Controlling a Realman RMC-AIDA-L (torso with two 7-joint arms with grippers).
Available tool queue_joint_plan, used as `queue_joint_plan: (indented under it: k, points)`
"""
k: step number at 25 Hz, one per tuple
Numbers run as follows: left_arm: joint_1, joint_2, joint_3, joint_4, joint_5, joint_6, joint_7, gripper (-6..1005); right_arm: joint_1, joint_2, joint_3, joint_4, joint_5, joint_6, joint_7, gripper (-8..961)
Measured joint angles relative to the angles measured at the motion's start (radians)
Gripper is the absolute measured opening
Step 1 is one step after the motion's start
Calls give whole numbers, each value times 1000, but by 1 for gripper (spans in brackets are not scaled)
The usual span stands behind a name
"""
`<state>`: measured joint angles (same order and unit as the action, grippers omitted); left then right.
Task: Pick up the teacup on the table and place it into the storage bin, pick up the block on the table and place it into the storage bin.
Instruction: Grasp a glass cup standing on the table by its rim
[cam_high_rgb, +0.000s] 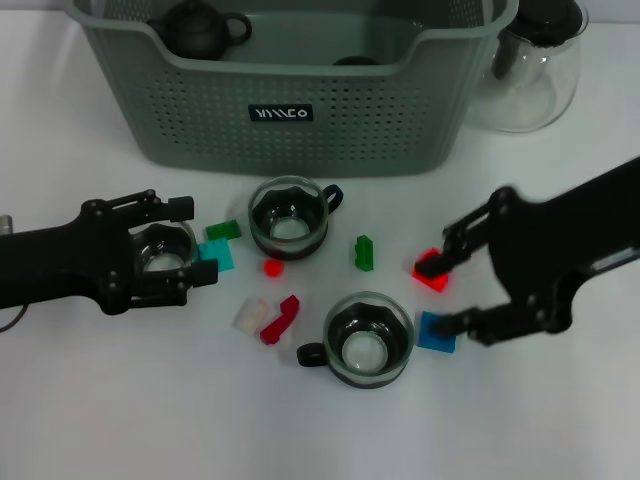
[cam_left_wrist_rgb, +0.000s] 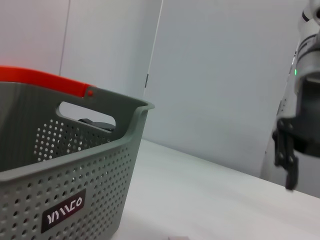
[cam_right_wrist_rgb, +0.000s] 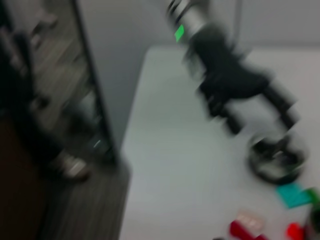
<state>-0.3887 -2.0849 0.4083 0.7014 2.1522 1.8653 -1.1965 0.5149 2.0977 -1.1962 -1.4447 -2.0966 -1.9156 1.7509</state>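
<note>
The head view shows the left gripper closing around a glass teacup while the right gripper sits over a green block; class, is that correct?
Not quite. In the head view the left gripper does straddle a glass teacup, but the right gripper sits between a red block and a blue block. The upright green block stands apart, nearer the middle.

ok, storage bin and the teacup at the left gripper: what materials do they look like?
Storage bin: looks like matte grey-green moulded plastic, with perforated walls and cut-out handles. Teacup, between the left gripper's fingers: probably clear glass, see-through with glinting rim, dark band around it, material unclear.
</note>
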Motion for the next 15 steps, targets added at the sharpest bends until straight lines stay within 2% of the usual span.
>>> queue_joint_plan:
  k: [8,15]
  points:
    - [10,-2,0,-3,0,1,0,859,75,2,-220,45,-161,40,76,519]
    - [12,-3,-2,-5,0,-11,3,859,96,5,-381,118,-193,193,85,520]
